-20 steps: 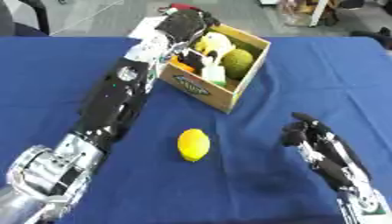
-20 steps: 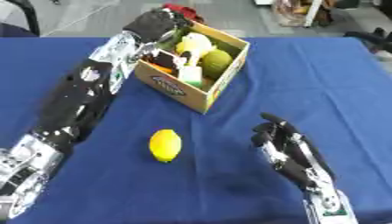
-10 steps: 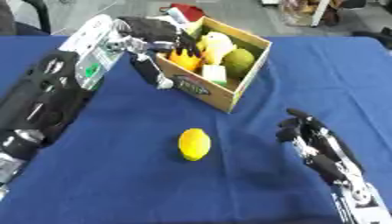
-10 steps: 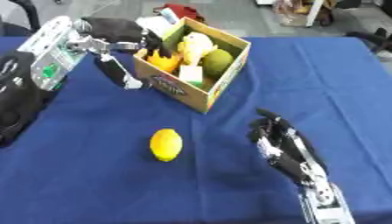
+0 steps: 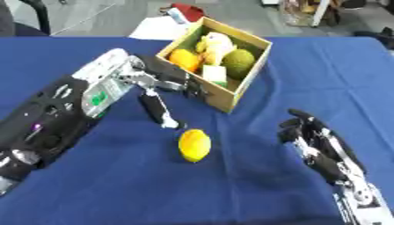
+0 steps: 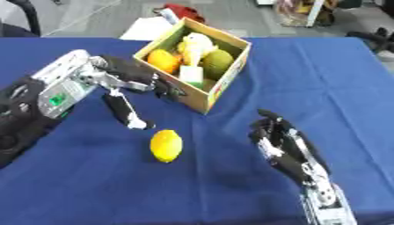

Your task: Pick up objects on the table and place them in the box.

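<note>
A yellow lemon (image 5: 194,145) lies on the blue table, in front of the cardboard box (image 5: 245,85). The box holds an orange (image 5: 184,59), a green round fruit (image 5: 239,63), a pale yellow fruit (image 5: 215,43) and a white-and-green carton (image 5: 215,74). My left hand (image 5: 158,83) hangs open between the box and the lemon, its thumb (image 5: 158,110) pointing down just left of and above the lemon, not touching it. My right hand (image 5: 319,145) rests open at the lower right, fingers up, holding nothing.
The blue cloth (image 5: 107,193) covers the whole table. Beyond the far edge lie a white sheet (image 5: 155,29) and a red object (image 5: 186,12) on the floor. Free cloth stretches to the right of the box.
My left arm has drawn back from over the box toward me, and the hand now hangs low next to the lemon. The right hand has barely moved. The lemon lies where it was.
</note>
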Robot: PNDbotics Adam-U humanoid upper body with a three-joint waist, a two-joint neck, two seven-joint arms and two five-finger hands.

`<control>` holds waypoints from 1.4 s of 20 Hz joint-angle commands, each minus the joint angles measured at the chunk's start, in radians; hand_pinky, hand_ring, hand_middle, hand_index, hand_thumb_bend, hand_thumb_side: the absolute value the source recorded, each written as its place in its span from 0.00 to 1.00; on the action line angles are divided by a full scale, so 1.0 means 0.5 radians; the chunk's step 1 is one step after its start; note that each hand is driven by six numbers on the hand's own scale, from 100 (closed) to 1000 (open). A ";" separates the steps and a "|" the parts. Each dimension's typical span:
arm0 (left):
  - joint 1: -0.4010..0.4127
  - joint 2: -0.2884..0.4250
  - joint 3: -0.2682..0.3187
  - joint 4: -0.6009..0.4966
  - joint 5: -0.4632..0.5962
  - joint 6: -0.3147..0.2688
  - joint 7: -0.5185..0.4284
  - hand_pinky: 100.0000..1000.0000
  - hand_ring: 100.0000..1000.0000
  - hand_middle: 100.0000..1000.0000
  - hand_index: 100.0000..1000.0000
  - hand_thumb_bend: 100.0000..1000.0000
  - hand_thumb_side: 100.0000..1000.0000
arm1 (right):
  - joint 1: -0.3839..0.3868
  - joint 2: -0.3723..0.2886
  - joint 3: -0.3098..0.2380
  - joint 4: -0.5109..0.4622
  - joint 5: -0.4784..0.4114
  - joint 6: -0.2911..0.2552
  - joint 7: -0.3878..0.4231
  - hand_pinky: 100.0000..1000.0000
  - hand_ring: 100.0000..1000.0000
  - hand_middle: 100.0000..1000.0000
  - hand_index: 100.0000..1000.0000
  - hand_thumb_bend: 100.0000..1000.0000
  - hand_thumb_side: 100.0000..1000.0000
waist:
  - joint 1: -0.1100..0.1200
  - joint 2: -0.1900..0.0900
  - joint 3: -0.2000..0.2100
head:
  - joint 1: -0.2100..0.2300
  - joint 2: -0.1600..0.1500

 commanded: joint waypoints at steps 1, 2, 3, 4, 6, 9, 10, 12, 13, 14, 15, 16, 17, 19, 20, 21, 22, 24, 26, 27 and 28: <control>-0.015 -0.022 -0.026 0.034 0.007 -0.190 -0.189 0.81 0.76 0.83 0.95 0.18 0.49 | -0.023 -0.020 -0.009 -0.025 0.009 -0.005 0.000 0.60 0.61 0.62 0.88 0.00 0.34 | 0.012 -0.033 -0.003 | 0.003 -0.008; -0.006 -0.037 -0.034 0.055 -0.005 -0.206 -0.190 0.81 0.76 0.83 0.96 0.17 0.48 | -0.024 -0.019 -0.008 -0.025 0.009 -0.005 0.002 0.60 0.61 0.62 0.88 0.00 0.34 | 0.012 -0.032 -0.003 | 0.005 -0.009; 0.006 -0.049 -0.045 0.077 -0.010 -0.226 -0.191 0.81 0.77 0.83 0.97 0.15 0.51 | -0.025 -0.018 -0.007 -0.025 0.009 -0.005 0.004 0.60 0.61 0.62 0.88 0.00 0.34 | 0.011 -0.032 -0.006 | 0.009 -0.011; 0.018 -0.057 -0.060 0.097 -0.007 -0.250 -0.191 0.81 0.77 0.83 0.96 0.15 0.52 | -0.026 -0.017 -0.006 -0.025 0.008 -0.006 0.005 0.60 0.61 0.62 0.88 0.00 0.34 | 0.010 -0.031 -0.010 | 0.010 -0.011; 0.034 -0.059 -0.090 0.121 0.005 -0.301 -0.192 0.80 0.75 0.81 0.95 0.15 0.54 | -0.027 -0.019 -0.007 -0.024 0.010 -0.005 0.004 0.60 0.61 0.62 0.88 0.00 0.33 | 0.009 -0.030 -0.013 | 0.012 -0.009; 0.044 -0.048 -0.104 0.115 0.019 -0.346 -0.192 0.71 0.61 0.64 0.83 0.11 0.37 | -0.029 -0.020 -0.008 -0.022 0.011 -0.004 0.000 0.60 0.61 0.62 0.88 0.00 0.34 | 0.012 -0.029 -0.010 | 0.014 -0.010; 0.047 -0.041 -0.099 0.101 0.030 -0.350 -0.192 0.68 0.56 0.58 0.79 0.10 0.31 | -0.029 -0.019 -0.007 -0.022 0.012 -0.004 0.001 0.60 0.61 0.62 0.88 0.00 0.34 | 0.012 -0.028 -0.009 | 0.012 -0.010; 0.045 -0.021 -0.082 0.057 0.053 -0.343 -0.192 0.58 0.44 0.44 0.67 0.09 0.17 | -0.029 -0.019 -0.007 -0.021 0.013 -0.004 0.002 0.60 0.61 0.62 0.88 0.00 0.34 | 0.014 -0.027 -0.006 | 0.009 -0.009; 0.041 -0.004 -0.070 0.017 0.065 -0.335 -0.192 0.54 0.40 0.40 0.63 0.07 0.17 | -0.029 -0.020 -0.007 -0.021 0.013 -0.004 0.002 0.60 0.61 0.62 0.88 0.00 0.34 | 0.014 -0.027 -0.005 | 0.009 -0.010; 0.036 0.018 -0.053 -0.035 0.078 -0.325 -0.192 0.53 0.38 0.37 0.60 0.07 0.17 | -0.029 -0.020 -0.009 -0.021 0.013 -0.004 0.000 0.60 0.61 0.62 0.88 0.00 0.34 | 0.014 -0.028 -0.004 | 0.008 -0.010; 0.029 0.043 -0.030 -0.095 0.093 -0.310 -0.192 0.51 0.36 0.35 0.58 0.06 0.17 | -0.028 -0.021 -0.011 -0.021 0.014 -0.004 -0.002 0.60 0.61 0.62 0.88 0.00 0.34 | 0.015 -0.028 -0.002 | 0.007 -0.011; 0.017 0.076 0.002 -0.164 0.114 -0.293 -0.192 0.51 0.35 0.34 0.57 0.05 0.17 | -0.027 -0.023 -0.012 -0.021 0.014 -0.004 -0.003 0.60 0.61 0.62 0.88 0.00 0.34 | 0.015 -0.028 -0.001 | 0.005 -0.011; 0.002 0.109 0.035 -0.231 0.135 -0.271 -0.192 0.51 0.36 0.35 0.57 0.06 0.18 | -0.026 -0.024 -0.013 -0.021 0.015 -0.004 -0.004 0.60 0.61 0.62 0.88 0.00 0.34 | 0.015 -0.029 0.000 | 0.003 -0.010; -0.041 0.167 0.120 -0.353 0.159 -0.217 -0.192 0.52 0.37 0.36 0.58 0.09 0.18 | -0.023 -0.025 -0.014 -0.019 0.016 -0.003 -0.006 0.60 0.61 0.62 0.88 0.00 0.34 | 0.017 -0.032 0.004 | 0.000 -0.009; -0.080 0.179 0.185 -0.390 0.144 -0.180 -0.192 0.53 0.38 0.37 0.60 0.10 0.18 | -0.020 -0.026 -0.015 -0.018 0.016 -0.002 -0.008 0.60 0.61 0.62 0.88 0.00 0.34 | 0.017 -0.034 0.007 | -0.002 -0.007; -0.115 0.174 0.245 -0.401 0.112 -0.144 -0.187 0.54 0.39 0.38 0.60 0.11 0.18 | -0.018 -0.026 -0.016 -0.017 0.017 -0.001 -0.009 0.60 0.61 0.62 0.88 0.00 0.34 | 0.017 -0.036 0.010 | -0.003 -0.006; -0.156 0.151 0.303 -0.378 0.058 -0.105 -0.165 0.54 0.39 0.39 0.61 0.11 0.18 | -0.016 -0.025 -0.014 -0.017 0.017 -0.001 -0.009 0.60 0.61 0.62 0.88 0.00 0.34 | 0.017 -0.038 0.013 | -0.003 -0.005; -0.248 0.061 0.396 -0.252 -0.129 -0.055 -0.057 0.55 0.41 0.40 0.62 0.15 0.19 | -0.011 -0.022 -0.010 -0.015 0.017 -0.001 -0.005 0.60 0.61 0.62 0.88 0.00 0.34 | 0.014 -0.042 0.014 | -0.002 -0.003; -0.338 -0.071 0.460 -0.035 -0.405 -0.034 0.111 0.57 0.43 0.42 0.64 0.22 0.20 | -0.008 -0.019 -0.005 -0.013 0.015 -0.001 -0.002 0.60 0.61 0.62 0.88 0.00 0.34 | 0.009 -0.046 0.006 | 0.007 -0.002; -0.374 -0.144 0.495 0.088 -0.570 -0.028 0.208 0.58 0.44 0.43 0.65 0.23 0.20 | -0.008 -0.016 -0.002 -0.013 0.014 -0.001 0.001 0.60 0.61 0.62 0.88 0.00 0.34 | 0.006 -0.047 0.000 | 0.015 -0.001; -0.402 -0.216 0.534 0.216 -0.736 -0.021 0.317 0.58 0.44 0.43 0.65 0.23 0.19 | -0.008 -0.012 0.001 -0.013 0.012 -0.001 0.003 0.60 0.61 0.62 0.88 0.00 0.34 | 0.002 -0.047 -0.007 | 0.022 -0.002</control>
